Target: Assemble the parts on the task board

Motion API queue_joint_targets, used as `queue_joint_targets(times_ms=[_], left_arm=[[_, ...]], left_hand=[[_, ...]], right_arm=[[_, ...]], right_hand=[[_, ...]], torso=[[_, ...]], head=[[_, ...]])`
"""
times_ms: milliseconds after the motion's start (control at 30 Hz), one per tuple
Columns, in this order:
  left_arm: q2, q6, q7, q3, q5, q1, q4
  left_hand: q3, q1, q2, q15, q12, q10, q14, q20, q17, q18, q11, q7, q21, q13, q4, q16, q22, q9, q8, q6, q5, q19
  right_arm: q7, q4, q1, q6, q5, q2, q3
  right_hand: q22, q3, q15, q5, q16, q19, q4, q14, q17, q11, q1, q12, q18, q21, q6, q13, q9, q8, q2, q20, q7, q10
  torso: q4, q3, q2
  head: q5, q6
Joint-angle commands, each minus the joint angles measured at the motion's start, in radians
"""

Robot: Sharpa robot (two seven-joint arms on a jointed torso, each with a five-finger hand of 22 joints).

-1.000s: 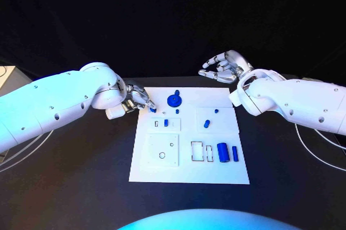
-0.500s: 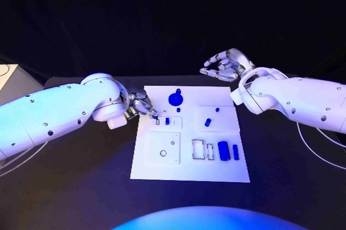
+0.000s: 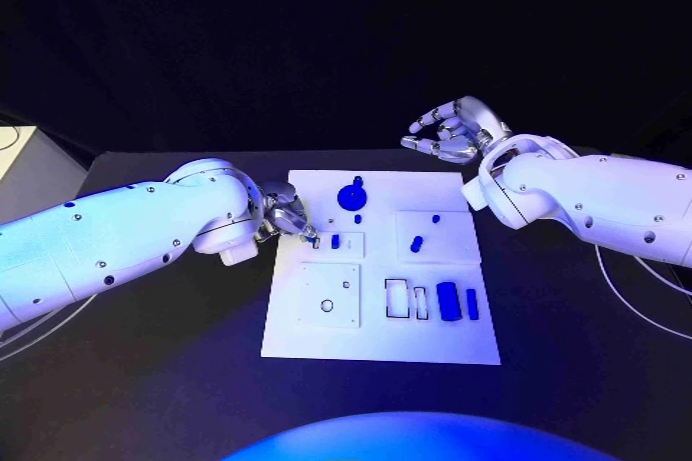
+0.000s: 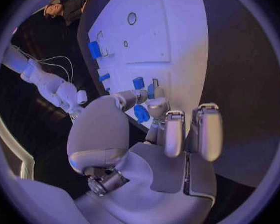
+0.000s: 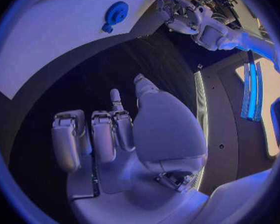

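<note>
- The task board (image 3: pixel 381 281), a white plate, lies flat in the middle of the black table (image 3: pixel 144 381), its long side running away from the robot.
- Small blue parts sit on it: a round disc (image 3: pixel 351 195) near the far edge, a short peg (image 3: pixel 415 245) toward the right edge, and two upright blocks (image 3: pixel 456 302) side by side near the right edge, closer to the robot.
- Empty slots show in raised white panels: a small one by the left edge, and a larger panel (image 3: pixel 329 294) with a round hole nearer the robot.
- The left hand (image 3: pixel 284 221) reaches over the board's left edge near the far corner. Its thumb and a fingertip are pinched together low over the board, and in the left wrist view a small blue part (image 4: pixel 141 113) sits between them, so it appears to be holding that piece.
- The right hand (image 3: pixel 451 131) hangs in the air beyond the board's far right corner, well apart from every part, its fingers loosely curled and holding nothing.
- The step in hand looks like seating the pinched piece into the small slot (image 3: pixel 316 243) by the left edge.
- The next move likely calls for lining the piece up squarely over that slot, then pressing it straight down; a tilt could jam it.
</note>
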Motion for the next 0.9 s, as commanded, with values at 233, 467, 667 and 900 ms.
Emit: queue_joint_targets(times_ms=[233,467,667,900], left_arm=[[0.02,-0.004,0.001,-0.006,-0.055,-0.008,-0.009],[0.03,0.009,0.0,-0.008,-0.073,-0.009,-0.016],[0.032,0.023,0.001,-0.008,-0.087,-0.01,-0.017],[0.033,0.041,-0.001,-0.008,-0.091,-0.01,-0.017]], left_hand=[[0.15,-0.007,0.011,-0.008,0.01,0.012,0.104,-0.005,0.263,-0.018,-0.001,-0.036,0.007,0.006,-0.15,0.003,0.122,0.001,0.008,0.041,0.006,0.029],[0.15,-0.008,0.011,-0.009,0.009,0.012,0.104,-0.006,0.263,-0.018,-0.002,-0.036,0.007,0.003,-0.15,0.003,0.122,0.0,0.008,0.042,0.006,0.029],[0.15,-0.009,0.011,-0.009,0.008,0.011,0.104,-0.006,0.263,-0.018,-0.002,-0.036,0.007,0.001,-0.151,0.003,0.121,0.0,0.008,0.042,0.005,0.029],[0.15,-0.009,0.01,-0.009,0.008,0.012,0.104,-0.006,0.263,-0.018,-0.002,-0.037,0.007,0.001,-0.153,0.003,0.122,0.0,0.009,0.042,0.004,0.029]], right_arm=[[0.0,0.002,-0.001,0.023,-0.009,0.0,0.0],[0.0,0.003,-0.001,0.025,-0.009,0.0,0.0],[-0.001,0.003,-0.001,0.026,-0.009,0.0,0.0],[-0.001,0.003,-0.001,0.026,-0.009,-0.001,0.0]], right_hand=[[0.241,-0.004,0.005,0.005,-0.003,0.091,0.001,0.086,0.185,0.005,0.001,-0.002,-0.006,-0.004,-0.01,0.206,-0.001,0.006,0.008,0.005,0.0,0.042],[0.24,-0.005,0.005,0.006,-0.003,0.09,0.002,0.086,0.185,0.005,0.001,-0.003,-0.006,-0.005,-0.01,0.206,-0.001,0.006,0.009,0.005,0.0,0.042],[0.24,-0.005,0.005,0.006,-0.003,0.09,0.002,0.086,0.185,0.005,0.001,-0.003,-0.006,-0.005,-0.01,0.206,-0.001,0.006,0.009,0.005,0.0,0.042],[0.24,-0.006,0.005,0.008,-0.004,0.09,0.002,0.086,0.185,0.005,-0.001,-0.002,-0.006,-0.005,-0.01,0.206,-0.001,0.006,0.01,0.005,0.0,0.042]], torso=[[-0.0009,0.0007,0.001],[-0.0007,0.0012,0.001],[-0.0003,0.0009,0.0],[-0.0002,0.0006,0.0]], head=[[-0.002,-0.003],[-0.002,-0.007],[-0.004,-0.012],[-0.005,-0.015]])
